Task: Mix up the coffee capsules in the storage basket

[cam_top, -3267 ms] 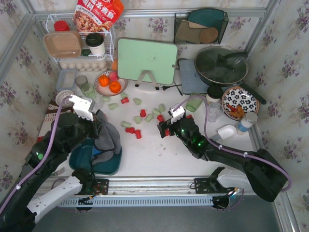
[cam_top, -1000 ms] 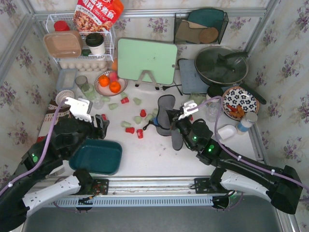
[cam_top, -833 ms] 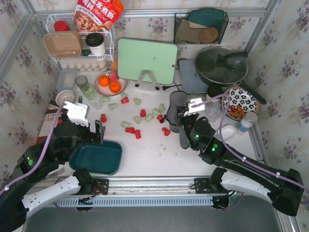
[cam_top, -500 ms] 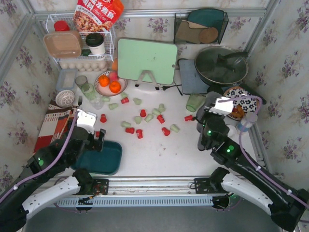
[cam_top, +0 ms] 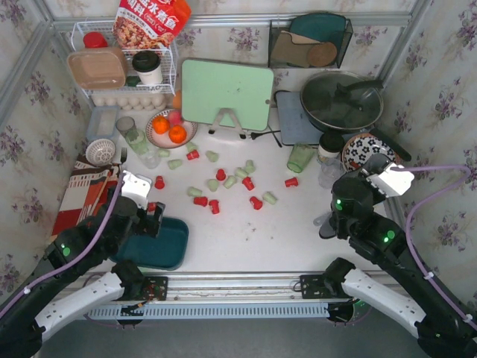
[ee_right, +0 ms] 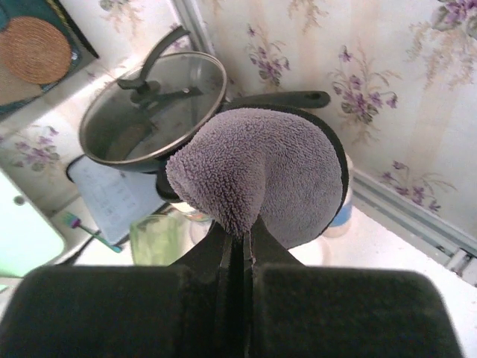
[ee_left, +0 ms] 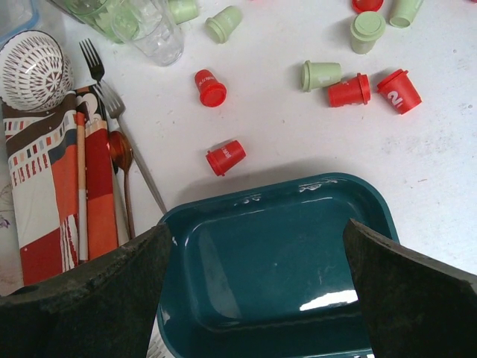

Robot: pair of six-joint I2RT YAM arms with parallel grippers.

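Left hand (ee_left: 257, 253) released, fingers spread wide above the storage basket (ee_left: 261, 190) at the desk's (ee_left: 283, 134) near left. The coffee capsules (cam_top: 223, 186), red and mint, lie scattered on the desk beyond its rim, one red just beside it. Right hand (ee_right: 242, 257) clenched on a grey cloth (ee_right: 261, 164).

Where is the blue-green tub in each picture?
Top external: the storage basket sits at the lower left.
Left wrist: it fills the bottom centre.
Right wrist: not in it.
Shared landmark (top external and left wrist): the red capsule just beyond its far rim.
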